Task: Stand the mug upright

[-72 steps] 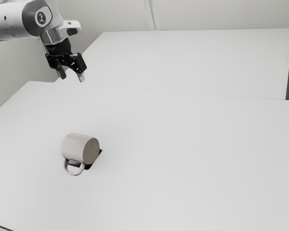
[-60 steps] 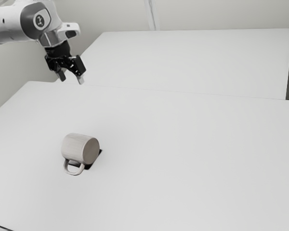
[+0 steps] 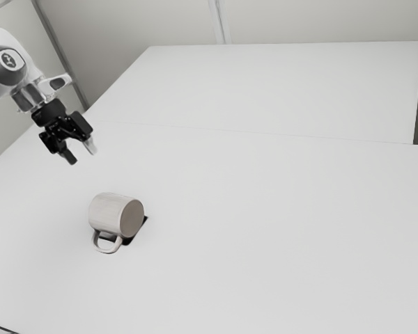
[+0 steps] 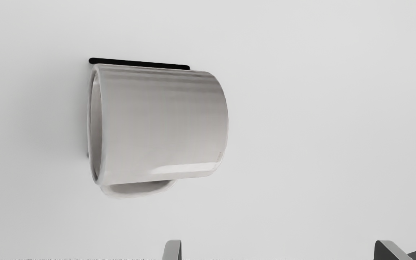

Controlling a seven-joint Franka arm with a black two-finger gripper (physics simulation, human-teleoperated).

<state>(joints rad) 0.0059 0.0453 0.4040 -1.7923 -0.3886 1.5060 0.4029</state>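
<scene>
A broad, smooth white table (image 3: 265,229) lies under everything, and with noon at the top of the exterior view, the white-and-grey jointed arm (image 3: 5,68) reaches in from about ten o'clock. Its black two-finger claw (image 3: 81,154) hangs above the table, released, its fingers (image 4: 172,250) parted with nothing between them. The pale grey-beige ceramic mug (image 3: 110,213) lies on its side on the table, below the claw and toward five o'clock from it, not touching; this lone claw is the one to reach it. The mug's long axis runs from its closed flat base (image 3: 132,218), facing roughly three to four o'clock, to its open mouth (image 4: 96,124), facing nine to ten. By the wrist view, that axis runs nearly parallel to the line joining the fingertips, so gripping across the barrel would probably call for a turn of the wrist. The small looped handle (image 3: 107,251) points to six o'clock.
</scene>
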